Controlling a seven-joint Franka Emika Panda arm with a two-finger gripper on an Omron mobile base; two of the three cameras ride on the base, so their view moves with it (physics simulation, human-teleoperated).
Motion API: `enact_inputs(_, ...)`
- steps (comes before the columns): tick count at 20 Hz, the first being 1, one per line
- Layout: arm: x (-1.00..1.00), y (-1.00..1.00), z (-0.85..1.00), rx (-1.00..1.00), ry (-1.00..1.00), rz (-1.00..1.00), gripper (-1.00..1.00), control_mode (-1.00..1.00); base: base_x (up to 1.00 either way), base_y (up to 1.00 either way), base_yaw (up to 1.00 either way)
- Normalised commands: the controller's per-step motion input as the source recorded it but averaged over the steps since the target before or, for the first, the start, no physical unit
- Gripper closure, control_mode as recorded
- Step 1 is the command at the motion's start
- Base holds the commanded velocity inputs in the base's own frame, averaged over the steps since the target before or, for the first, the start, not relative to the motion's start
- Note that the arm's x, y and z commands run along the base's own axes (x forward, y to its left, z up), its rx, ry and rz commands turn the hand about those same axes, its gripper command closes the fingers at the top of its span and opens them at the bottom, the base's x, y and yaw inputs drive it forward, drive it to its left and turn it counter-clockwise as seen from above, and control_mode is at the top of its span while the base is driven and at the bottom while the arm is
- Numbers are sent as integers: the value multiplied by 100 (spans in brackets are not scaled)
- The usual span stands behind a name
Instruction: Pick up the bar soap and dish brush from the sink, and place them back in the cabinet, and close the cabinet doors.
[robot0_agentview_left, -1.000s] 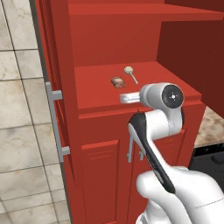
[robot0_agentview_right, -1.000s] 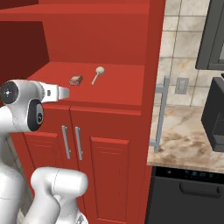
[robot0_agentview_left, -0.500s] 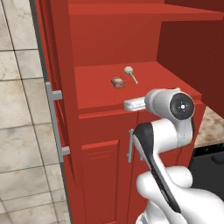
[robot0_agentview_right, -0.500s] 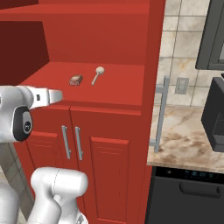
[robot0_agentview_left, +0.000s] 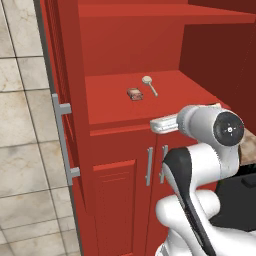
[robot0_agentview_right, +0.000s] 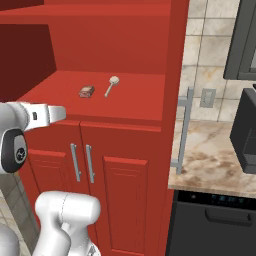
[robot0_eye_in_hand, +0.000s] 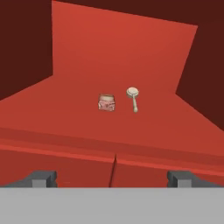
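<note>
The claw (robot0_eye_in_hand: 111, 179) stands wide open and holds nothing: in the hand view its two dark fingertips (robot0_eye_in_hand: 41, 178) sit far apart at the bottom, aimed into the cabinet (robot0_agentview_left: 125, 45) just above the seam between the two smaller lower doors (robot0_agentview_right: 120, 195). In the base views the white hand hangs in front of the shelf's front edge, outside the cabinet and apart from the things on it.

Further in, on the red shelf (robot0_eye_in_hand: 131, 61), lies the bar soap (robot0_eye_in_hand: 106, 103), a small orange-brown block with a paler face. Just beside it (not touching) lies the dish brush (robot0_eye_in_hand: 133, 97), pale, its round head toward the back and its handle toward the front.

Both cabinet doors are open: the left one (robot0_agentview_left: 57, 100) is seen edge-on with its long silver bar handle (robot0_agentview_left: 62, 137), the right one (robot0_agentview_right: 177, 75) likewise. Past the right door is a marbled countertop (robot0_agentview_right: 215, 160).
</note>
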Motion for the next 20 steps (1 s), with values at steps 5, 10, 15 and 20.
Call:
enact_inputs(5,-37,-12,1,-4,0,7,-100,-100,0,0,0)
enact_inputs(10,-44,-6,0,-10,0,9,-100,-100,0,0,0)
enact_inputs(15,-52,-5,0,-12,0,9,-100,-100,0,0,0)
enact_inputs(20,-49,0,0,-14,0,9,-100,-100,0,0,0)
